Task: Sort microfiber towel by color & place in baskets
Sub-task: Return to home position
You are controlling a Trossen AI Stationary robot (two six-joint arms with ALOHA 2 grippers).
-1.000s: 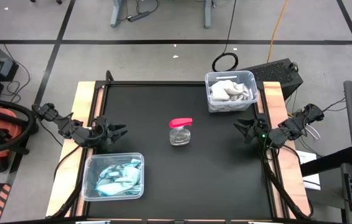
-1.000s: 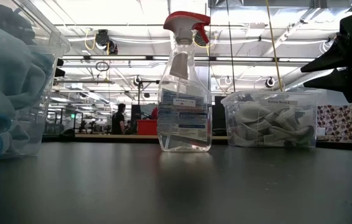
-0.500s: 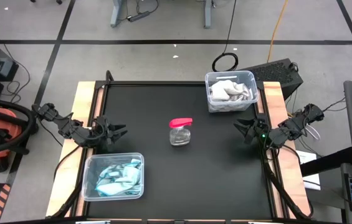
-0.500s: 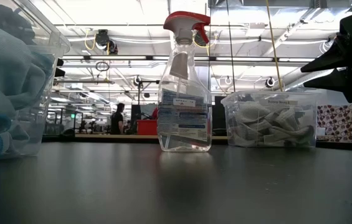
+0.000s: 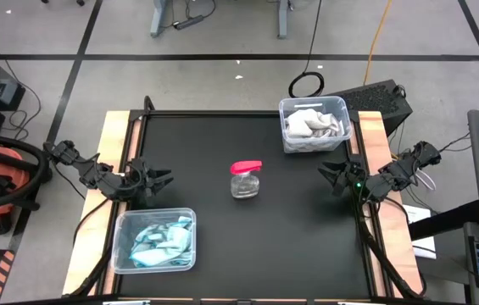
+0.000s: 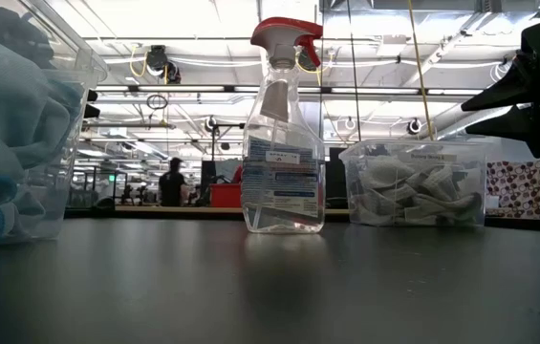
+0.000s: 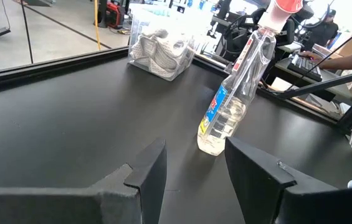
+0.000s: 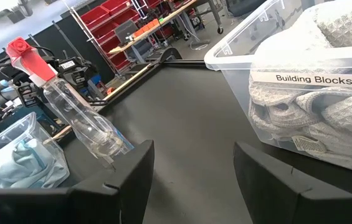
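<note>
- The black table is seen from above, in the middle of the frame, with one arm at each side edge.
- The left gripper is held over the left edge of the table, centre-left in the high view. Its fingers are partly open and nothing is held between them.
- The right gripper is held over the right edge, centre-right in the high view. Its fingers are likewise partly open and nothing is gripped.
- One clear basket is placed at the upper right corner of the table. Gray towels are piled inside it, and a label reading "Building Blocks 6" is seen on its wall in the right wrist view.
- The other clear basket is set at the lower left corner, just below the left gripper. Light blue towels are bunched inside it.
- A clear spray bottle with a red trigger head is stood upright at the centre of the table, well apart from both baskets and between the two grippers.
- A person is seen far back in the room, left of the bottle in the low view.
</note>
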